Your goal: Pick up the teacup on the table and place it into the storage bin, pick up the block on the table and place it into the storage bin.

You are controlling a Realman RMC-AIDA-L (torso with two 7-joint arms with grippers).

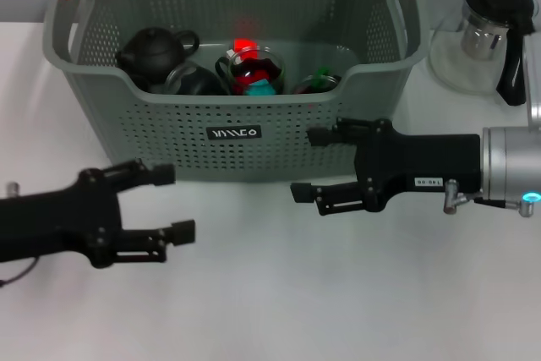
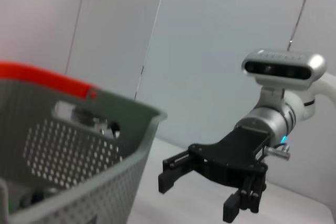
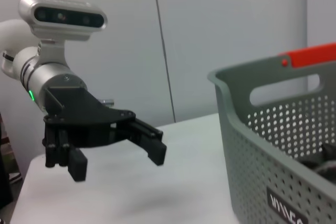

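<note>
The bin [image 1: 228,137] stands on the white surface [image 1: 270,310], directly ahead of both arms. In the head view, its interior holds a black teapot [image 1: 152,52], a glass teacup [image 1: 252,69] with red and teal contents, and a further dark item with red and green, too small to identify. Whether the red item is the block cannot be told. A glass pot [image 1: 486,35] stands on the surface beside the bin, on the right.

The left gripper [image 1: 173,202] hovers low in front of the bin, fingers spread wide, holding nothing. The right gripper [image 1: 308,166] hovers near the bin's front wall, also wide and holding nothing.

The wrist views do not show the teacup. The left wrist view shows the right gripper [image 2: 202,195] beside the bin corner [image 2: 152,116]. The right wrist view shows the left gripper [image 3: 118,161] and the bin label [image 3: 286,205].
</note>
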